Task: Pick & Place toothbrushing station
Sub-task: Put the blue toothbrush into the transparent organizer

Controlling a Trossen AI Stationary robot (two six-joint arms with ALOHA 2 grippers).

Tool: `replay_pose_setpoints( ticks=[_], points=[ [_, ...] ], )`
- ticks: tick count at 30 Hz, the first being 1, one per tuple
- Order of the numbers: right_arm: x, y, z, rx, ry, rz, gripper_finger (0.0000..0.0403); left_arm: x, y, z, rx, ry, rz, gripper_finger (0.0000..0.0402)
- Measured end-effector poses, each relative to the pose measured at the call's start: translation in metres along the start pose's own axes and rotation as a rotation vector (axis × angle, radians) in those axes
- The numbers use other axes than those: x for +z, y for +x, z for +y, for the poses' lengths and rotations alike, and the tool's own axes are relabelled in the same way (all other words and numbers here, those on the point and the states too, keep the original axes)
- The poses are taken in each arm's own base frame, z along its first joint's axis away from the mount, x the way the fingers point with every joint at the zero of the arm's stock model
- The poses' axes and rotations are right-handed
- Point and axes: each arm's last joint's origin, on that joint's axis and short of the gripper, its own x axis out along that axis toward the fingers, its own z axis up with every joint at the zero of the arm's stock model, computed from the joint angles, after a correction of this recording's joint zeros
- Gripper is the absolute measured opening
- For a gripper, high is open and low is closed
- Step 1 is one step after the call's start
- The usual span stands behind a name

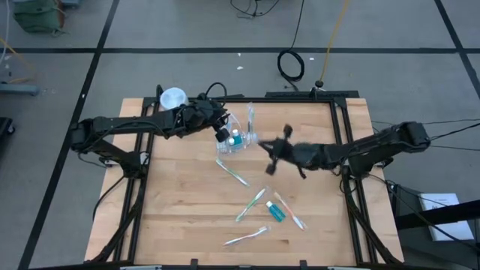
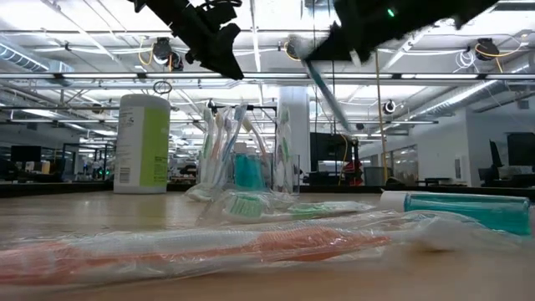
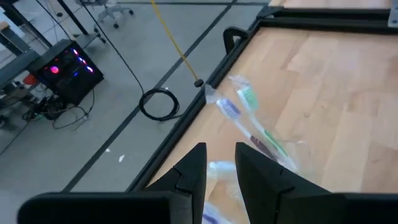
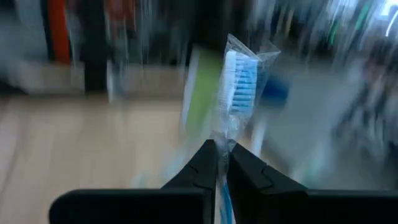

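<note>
The clear holder (image 1: 234,140) stands upright near the counter's (image 1: 180,210) far edge, left of center, its brushes pointing up. The left pincer (image 1: 222,135), part spread, hovers at its rim. The right pincer (image 4: 221,163) pinches a wrapped blue toothbrush (image 4: 239,87), raised just right of the holder. Loose brushes lie nearer; the right side is open wood.
</note>
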Motion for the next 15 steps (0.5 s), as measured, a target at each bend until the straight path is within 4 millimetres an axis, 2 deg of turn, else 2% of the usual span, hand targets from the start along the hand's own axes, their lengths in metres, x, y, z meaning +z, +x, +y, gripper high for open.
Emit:
replay_pose_setpoints(
  ticks=[2, 4, 8, 13, 15],
  points=[
    [0.009, 0.009, -0.009, 0.020, 0.010, -0.211, 0.0012, 0.001, -0.001, 0.000, 0.001, -0.001, -0.006, 0.0090],
    [0.005, 0.020, -0.015, 0.056, 0.025, -0.353, 0.0010, 0.000, -0.002, -0.001, -0.001, 0.002, -0.002, 0.0090],
    [-0.022, 0.045, -0.028, -0.001, -0.035, -0.344, 0.0008, 0.001, -0.004, 0.000, -0.001, 0.008, -0.006, 0.0090],
    [-0.055, 0.073, -0.047, -0.041, 0.036, -0.317, 0.0007, 0.000, -0.004, 0.000, -0.001, 0.014, 0.002, 0.0090],
    [-0.060, 0.077, -0.052, -0.031, 0.060, -0.354, 0.0008, 0.000, -0.004, 0.000, -0.001, 0.014, 0.004, 0.0090]
  ],
)
